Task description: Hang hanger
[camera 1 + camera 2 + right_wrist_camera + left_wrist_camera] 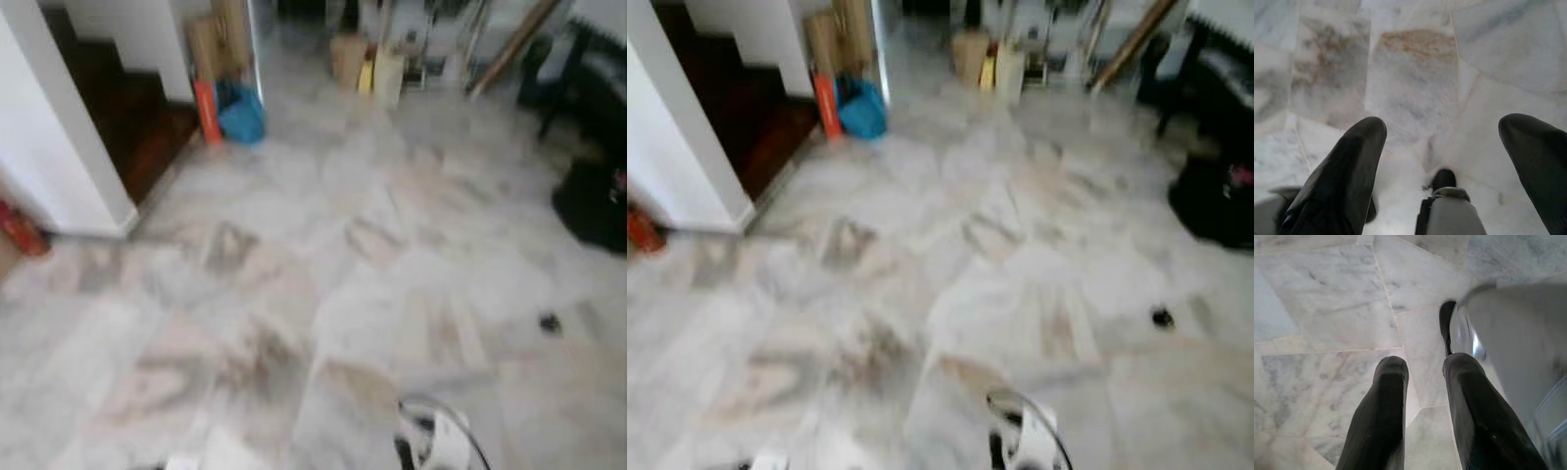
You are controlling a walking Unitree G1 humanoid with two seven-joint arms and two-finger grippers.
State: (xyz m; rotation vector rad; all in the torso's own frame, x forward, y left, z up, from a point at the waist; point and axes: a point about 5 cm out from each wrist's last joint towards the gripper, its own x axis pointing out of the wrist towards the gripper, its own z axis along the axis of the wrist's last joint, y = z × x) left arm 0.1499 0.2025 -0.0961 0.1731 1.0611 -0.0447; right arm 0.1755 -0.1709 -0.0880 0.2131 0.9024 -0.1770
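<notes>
Marble floor (323,264), head views blurred, robot prob walking. No hanger or rail visible, so task looks barely started: find, pick, hang all left. Left end effector (1422,382) fingers slightly apart, right end effector (1442,147) wide apart, both empty, pointing at floor.

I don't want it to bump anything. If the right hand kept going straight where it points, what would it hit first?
Probably just the marble floor. The open right hand points down at bare tiles.
</notes>
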